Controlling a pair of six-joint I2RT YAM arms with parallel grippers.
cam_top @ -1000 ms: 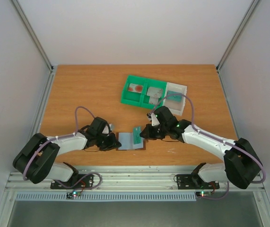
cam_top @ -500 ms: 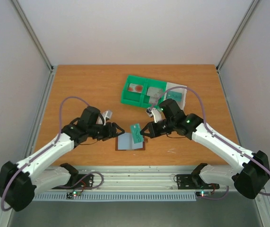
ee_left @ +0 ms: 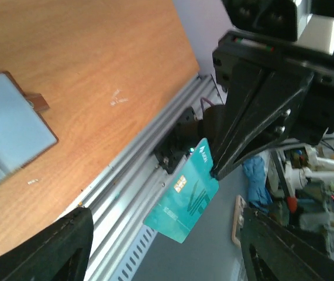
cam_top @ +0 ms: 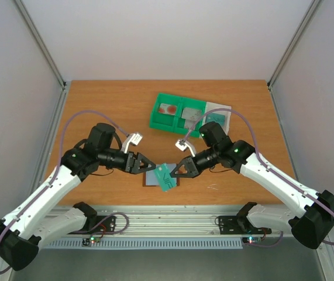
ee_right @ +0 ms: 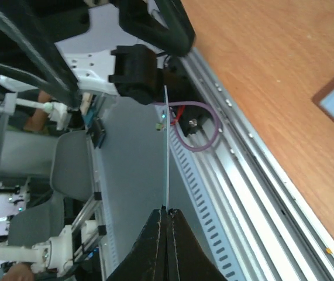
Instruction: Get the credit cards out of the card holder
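Observation:
The card holder (cam_top: 152,177) lies open on the table, pale blue inside with a brown rim; its tab (ee_left: 36,103) shows in the left wrist view, and the holder (ee_left: 6,129) is at that view's left edge. My right gripper (cam_top: 176,171) is shut on one corner of a teal credit card (cam_top: 165,176) held in the air above the holder. The right wrist view shows the card (ee_right: 167,152) edge-on, rising from the closed fingertips (ee_right: 167,212). My left gripper (cam_top: 148,165) is open, facing the card (ee_left: 184,199) from the left without touching it.
A green-and-white compartment tray (cam_top: 181,124) stands at the back, right of centre, with cards lying in its compartments. The metal rail (cam_top: 172,218) runs along the table's near edge, close to the holder.
My left gripper has let go of the holder, opened and lifted clear. The right gripper has drawn the teal card out and carried it up and toward the near edge.

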